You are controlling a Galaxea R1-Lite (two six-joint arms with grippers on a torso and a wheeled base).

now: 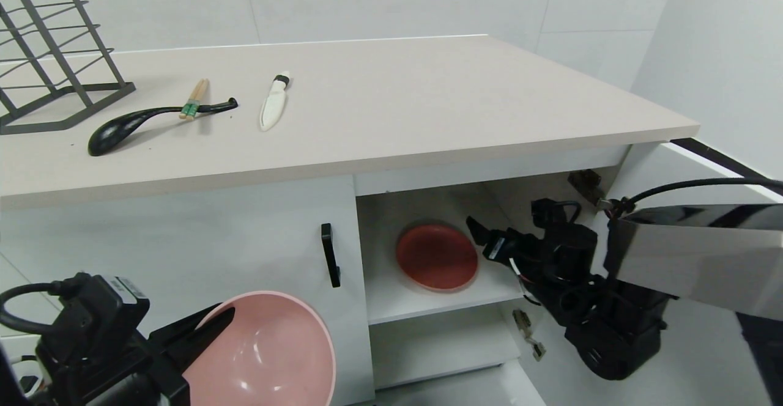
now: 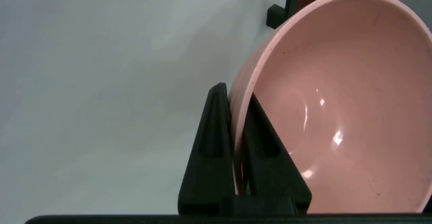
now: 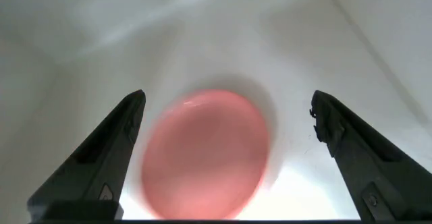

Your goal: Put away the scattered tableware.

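We judge the rigid pink plastic bowl (image 2: 337,96) light and slick; the left tool (image 2: 235,96) clamps its rim. The right tool (image 3: 228,97) gapes wide.

A kitchen: a pale worktop (image 1: 397,106) runs along a white tiled wall (image 1: 367,2), with a wire dish rack (image 1: 49,57), a black ladle (image 1: 122,126), chopsticks (image 1: 194,99) and a sheathed knife (image 1: 273,103) on it. Below, a white cupboard (image 1: 183,241) stands open, a red plate (image 1: 436,257) on its shelf (image 1: 391,299).
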